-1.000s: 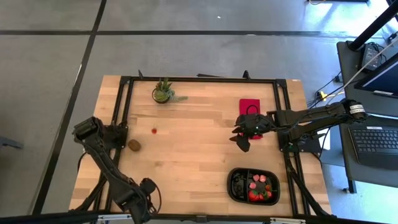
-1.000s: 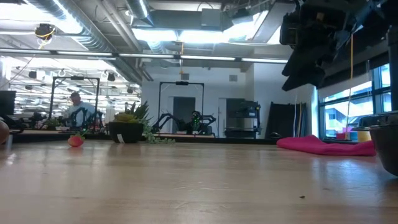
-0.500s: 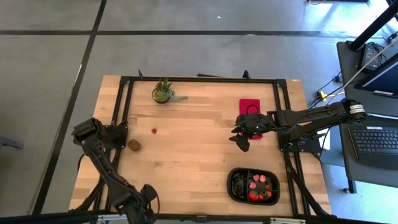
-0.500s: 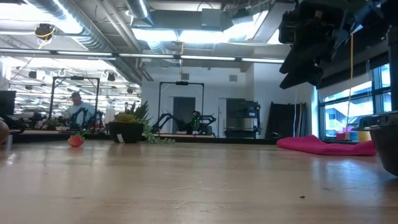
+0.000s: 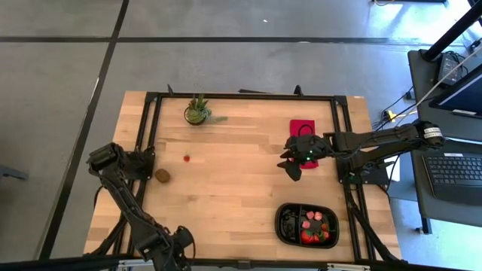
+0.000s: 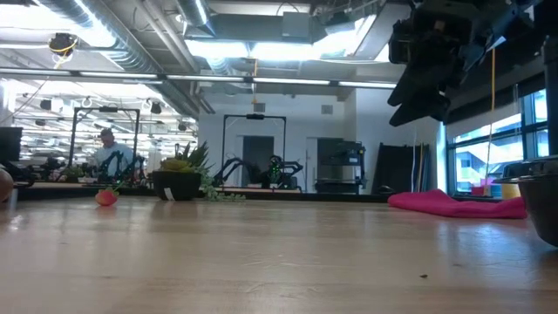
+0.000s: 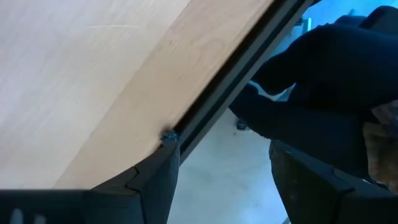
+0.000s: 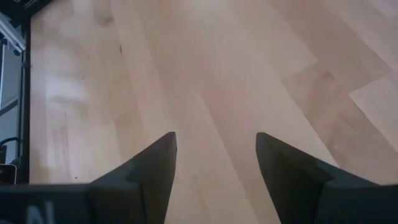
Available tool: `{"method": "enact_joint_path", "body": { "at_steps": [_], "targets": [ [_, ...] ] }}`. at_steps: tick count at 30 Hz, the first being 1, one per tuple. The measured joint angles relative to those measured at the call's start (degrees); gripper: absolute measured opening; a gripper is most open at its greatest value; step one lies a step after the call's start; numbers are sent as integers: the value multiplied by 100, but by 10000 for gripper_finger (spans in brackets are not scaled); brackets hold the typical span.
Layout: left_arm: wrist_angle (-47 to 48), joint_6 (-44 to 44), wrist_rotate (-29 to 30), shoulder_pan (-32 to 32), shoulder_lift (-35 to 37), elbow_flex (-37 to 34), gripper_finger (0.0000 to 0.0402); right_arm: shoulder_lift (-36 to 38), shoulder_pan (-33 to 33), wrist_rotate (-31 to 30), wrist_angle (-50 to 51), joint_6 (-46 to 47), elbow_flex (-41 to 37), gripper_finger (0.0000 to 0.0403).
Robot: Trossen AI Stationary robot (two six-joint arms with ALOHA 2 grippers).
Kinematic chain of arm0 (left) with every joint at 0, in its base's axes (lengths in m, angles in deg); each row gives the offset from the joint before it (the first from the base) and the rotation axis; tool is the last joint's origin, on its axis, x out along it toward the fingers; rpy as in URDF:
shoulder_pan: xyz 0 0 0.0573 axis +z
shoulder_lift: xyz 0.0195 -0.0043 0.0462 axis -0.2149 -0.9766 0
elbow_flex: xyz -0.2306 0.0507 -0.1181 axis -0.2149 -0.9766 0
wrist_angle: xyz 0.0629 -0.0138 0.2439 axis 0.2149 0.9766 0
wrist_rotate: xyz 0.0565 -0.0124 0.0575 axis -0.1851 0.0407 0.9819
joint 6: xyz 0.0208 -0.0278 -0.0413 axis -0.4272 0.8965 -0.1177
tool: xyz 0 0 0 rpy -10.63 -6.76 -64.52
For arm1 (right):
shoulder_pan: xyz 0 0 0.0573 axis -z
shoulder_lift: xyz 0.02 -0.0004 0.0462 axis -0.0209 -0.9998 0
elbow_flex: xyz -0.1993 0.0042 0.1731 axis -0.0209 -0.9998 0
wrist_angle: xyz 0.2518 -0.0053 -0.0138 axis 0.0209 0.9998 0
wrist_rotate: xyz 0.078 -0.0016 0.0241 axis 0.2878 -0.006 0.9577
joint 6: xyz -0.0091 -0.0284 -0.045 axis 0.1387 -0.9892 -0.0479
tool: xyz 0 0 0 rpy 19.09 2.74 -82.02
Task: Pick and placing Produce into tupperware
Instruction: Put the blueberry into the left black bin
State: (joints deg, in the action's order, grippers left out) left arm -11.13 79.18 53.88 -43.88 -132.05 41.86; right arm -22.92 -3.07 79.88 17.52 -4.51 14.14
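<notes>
Wooden table is filling the middle of the high view, black frame rails running along its edges.

Right arm is reaching in from the right side, over the right half of the table. Right gripper is hanging above bare wood just beside the near-left corner of the red cloth, well clear of the surface in the low view. Its fingers are standing apart with only plain wood showing between them, nothing held.

Left arm is folding down along the left side toward the near edge. Left gripper is sitting at the near-left edge of the table, over the frame rail; its fingers are parted with nothing between them, only table edge and floor behind.

Tupperware, black oval tray with two compartments, is sitting at the near right of the table, well apart from both grippers. Produce is lying inside it, several red pieces mostly in the right compartment, some green bits mixed in; left compartment contents cannot be made out.

Red cloth is lying flat at the far right. Potted plant is standing at the far side, left of center.

Brown kiwi-like piece is lying on the left part of the table, near the left rail. Small red strawberry piece is lying on bare wood just right and far of it, apart from it, also showing in the low view.
</notes>
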Motion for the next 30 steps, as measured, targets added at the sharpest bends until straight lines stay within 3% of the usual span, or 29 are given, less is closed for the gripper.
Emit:
{"method": "enact_joint_path", "body": {
  "at_steps": [7, 10, 13, 17, 24, 30],
  "targets": [
    [102, -24, 0, 65, 0, 0, 238, 2, 38, 3, 1, -11, 0, 222],
    [203, 112, 436, 164, 4, 0, 238, 0, 38, 3, 2, -30, 0, 222],
    [-564, -776, 613, 184, 9, 5, 238, 2, 38, 5, 2, -41, 0, 222],
    [-969, -904, 1200, 164, 54, 41, 238, 0, 38, 16, 2, -28, 0, 222],
    [-836, -1092, 1751, 94, -81, 483, 238, 2, 38, 16, 8, -14, 0, 222],
    [-72, -1128, 1763, 117, -582, 1275, 238, 2, 36, 16, 17, -11, 0, 222]
  ]
}}
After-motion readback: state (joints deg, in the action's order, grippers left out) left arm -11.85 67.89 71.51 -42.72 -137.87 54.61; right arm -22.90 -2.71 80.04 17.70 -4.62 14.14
